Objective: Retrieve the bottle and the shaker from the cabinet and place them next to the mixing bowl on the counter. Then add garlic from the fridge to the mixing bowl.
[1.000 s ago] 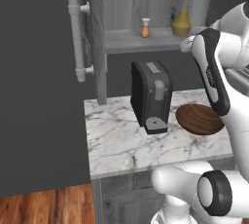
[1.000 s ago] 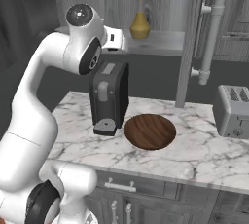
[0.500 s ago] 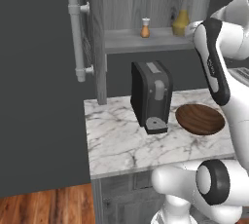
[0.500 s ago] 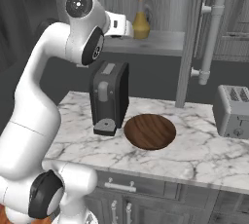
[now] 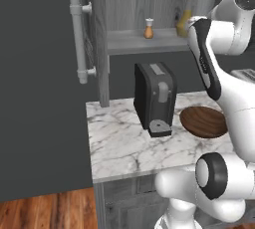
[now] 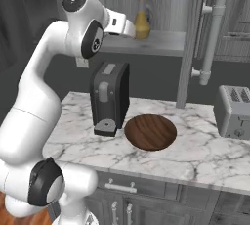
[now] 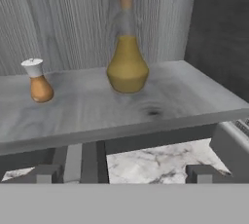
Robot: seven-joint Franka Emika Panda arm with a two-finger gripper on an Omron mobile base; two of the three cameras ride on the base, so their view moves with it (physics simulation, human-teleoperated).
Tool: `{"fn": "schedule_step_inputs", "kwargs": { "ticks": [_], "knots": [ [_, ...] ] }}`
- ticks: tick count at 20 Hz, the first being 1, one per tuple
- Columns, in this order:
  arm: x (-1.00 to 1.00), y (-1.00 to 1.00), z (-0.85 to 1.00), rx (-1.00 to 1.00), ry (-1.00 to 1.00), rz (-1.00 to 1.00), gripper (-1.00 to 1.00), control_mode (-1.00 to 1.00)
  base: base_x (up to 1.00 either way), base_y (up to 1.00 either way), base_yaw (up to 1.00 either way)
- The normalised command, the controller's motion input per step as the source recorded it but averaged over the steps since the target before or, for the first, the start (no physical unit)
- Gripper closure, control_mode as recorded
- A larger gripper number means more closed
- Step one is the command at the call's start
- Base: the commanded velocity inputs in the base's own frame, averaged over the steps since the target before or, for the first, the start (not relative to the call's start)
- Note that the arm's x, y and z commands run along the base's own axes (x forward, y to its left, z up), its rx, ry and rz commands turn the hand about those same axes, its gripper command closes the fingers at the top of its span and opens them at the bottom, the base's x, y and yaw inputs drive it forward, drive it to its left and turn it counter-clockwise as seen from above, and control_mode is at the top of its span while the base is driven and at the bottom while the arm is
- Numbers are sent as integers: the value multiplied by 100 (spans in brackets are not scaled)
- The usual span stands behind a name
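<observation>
Amber liquid half-fills the bottle [image 7: 126,52] on the shelf [image 7: 97,116]; hand [image 7: 121,173] wide, holding nothing.

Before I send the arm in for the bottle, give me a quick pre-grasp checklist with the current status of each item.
1. Gripper open: ok, fingertips stand wide apart in the hand view.
2. Nothing held yet: ok, the space between the fingers is bare.
3. Bottle upright on the cabinet shelf: ok.
4. Bottle lined up ahead of the hand: ok, near centre of the hand view.
5. Shaker clear of the approach: ok, it stands apart, off to the bottle's side.
6. Room beside the mixing bowl on the counter: ok, bare marble lies between the bowl and the toaster.
</observation>
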Motion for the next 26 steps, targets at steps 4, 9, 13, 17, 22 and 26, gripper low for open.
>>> {"fn": "schedule_step_inputs", "kwargs": {
  "ticks": [4,9,13,17,22,26],
  "knots": [
    [9,-18,9,10,-3,1,-100,-100,0,0,0],
    [43,-19,13,6,0,7,-100,-100,0,0,0],
    [47,-4,0,0,0,5,-100,-100,0,0,0],
    [52,0,-2,0,0,2,-100,-100,0,0,0],
    [62,-1,0,0,-1,1,-100,-100,0,0,0],
    [53,-9,0,0,0,0,-100,-100,0,0,0]
  ]
}}
